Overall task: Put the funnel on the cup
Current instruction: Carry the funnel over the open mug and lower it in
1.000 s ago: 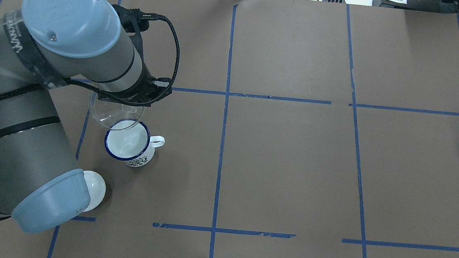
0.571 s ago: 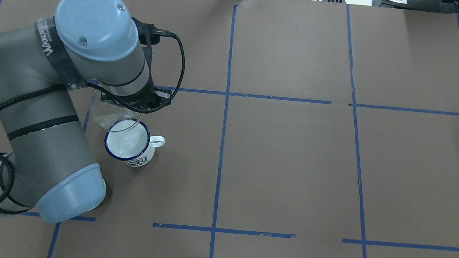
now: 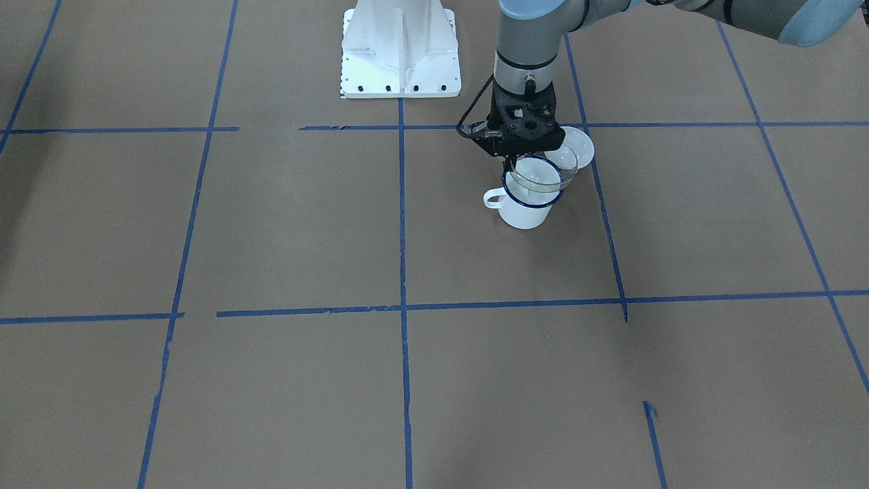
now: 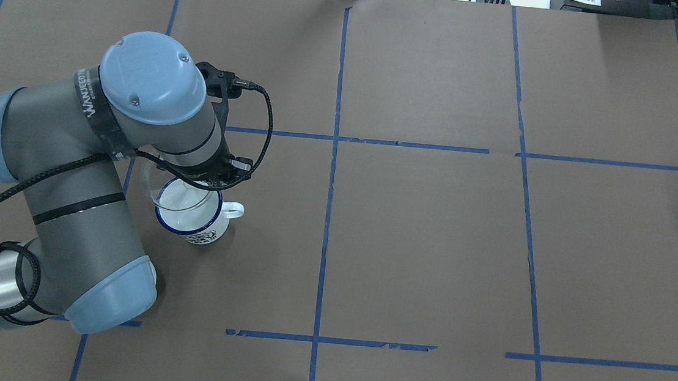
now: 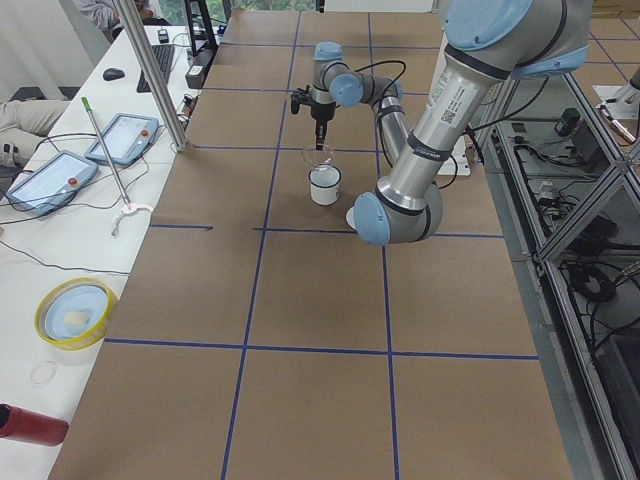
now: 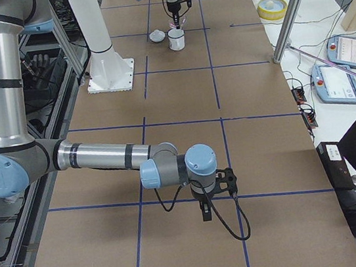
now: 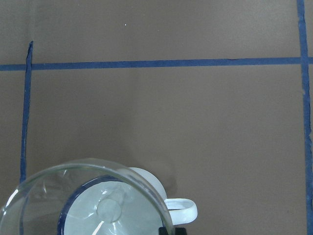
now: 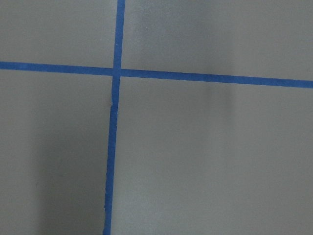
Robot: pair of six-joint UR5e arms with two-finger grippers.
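The clear funnel [image 3: 543, 173] hangs over the mouth of the white mug with the blue rim [image 3: 523, 212]. My left gripper [image 3: 519, 161] is shut on the funnel's rim, on the side toward the table's middle. In the left wrist view the funnel [image 7: 93, 205] covers most of the cup [image 7: 151, 183], and its spout points into the opening. I cannot tell whether the funnel touches the cup's rim. In the overhead view the funnel [image 4: 176, 191] overlaps the cup [image 4: 203, 234]. My right gripper [image 6: 206, 212] hovers low over bare table far from them; I cannot tell whether it is open or shut.
A round white lid [image 3: 576, 146] lies just behind the cup, toward the robot's base [image 3: 400, 54]. The cup's handle [image 3: 492, 199] points toward the table's middle. Blue tape lines cross the brown table cover. The left arm's elbow [image 4: 109, 293] is high above the table.
My left gripper has lowered the funnel almost straight down. It was higher above the cup; now it sits over the cup's mouth. The cup has not moved.
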